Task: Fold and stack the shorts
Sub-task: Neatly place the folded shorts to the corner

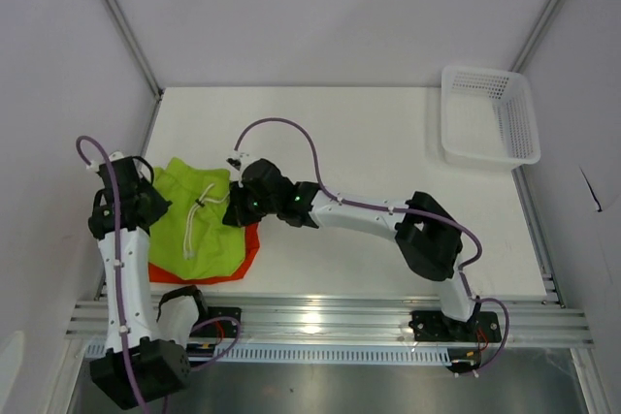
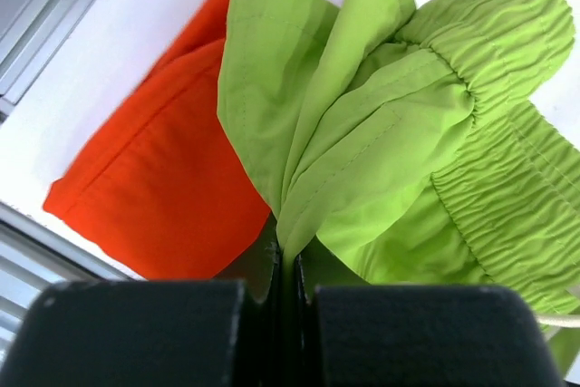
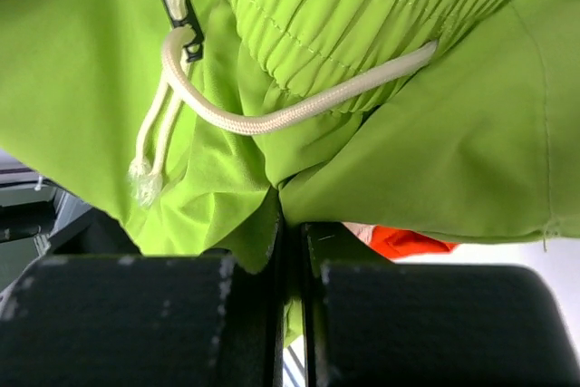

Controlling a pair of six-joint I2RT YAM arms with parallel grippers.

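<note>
So, green shorts [image 1: 199,225] are clamped tight by left gripper [image 2: 288,265] and right gripper [image 3: 290,228]. Gripped at opposite sides — probably for flattening onto orange shorts [image 2: 154,197].

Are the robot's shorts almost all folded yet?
Nearly. Done: the orange shorts lie flat and look folded. In hand: the green shorts hang in the air above them, spread out, with the left pincer and right pincer both shut on the fabric. Left: flatten the green pair into a neat fold on the orange pair, then let go.
</note>
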